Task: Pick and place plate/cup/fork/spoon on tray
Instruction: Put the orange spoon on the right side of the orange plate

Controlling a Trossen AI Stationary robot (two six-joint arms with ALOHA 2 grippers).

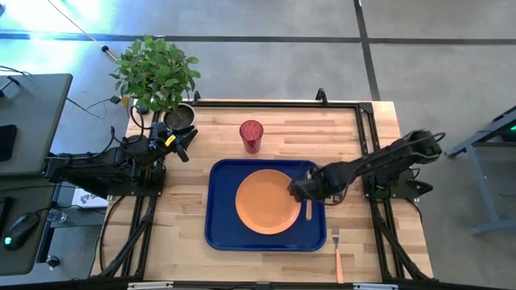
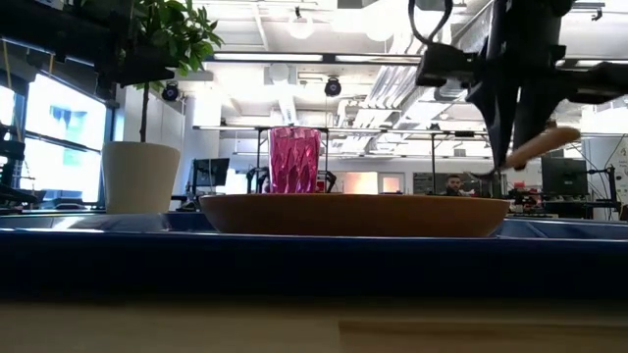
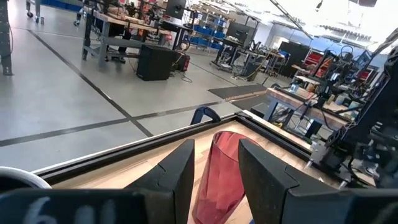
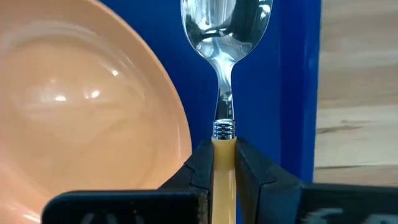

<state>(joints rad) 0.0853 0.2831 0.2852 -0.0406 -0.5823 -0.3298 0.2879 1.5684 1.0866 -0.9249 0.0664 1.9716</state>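
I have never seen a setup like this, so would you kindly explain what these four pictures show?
It is a robot with two dark arms at a wooden table. One picture looks straight down, one looks level across the tabletop, and two come from cameras on the arms' wrists.

On the table lies a blue tray with an orange plate on it. Behind the tray stands a red cup, with a potted plant at the corner. A fork lies beside the tray.

The right gripper is shut on a spoon, holding it over the tray beside the plate. The left gripper waits by the plant, open, facing the cup.
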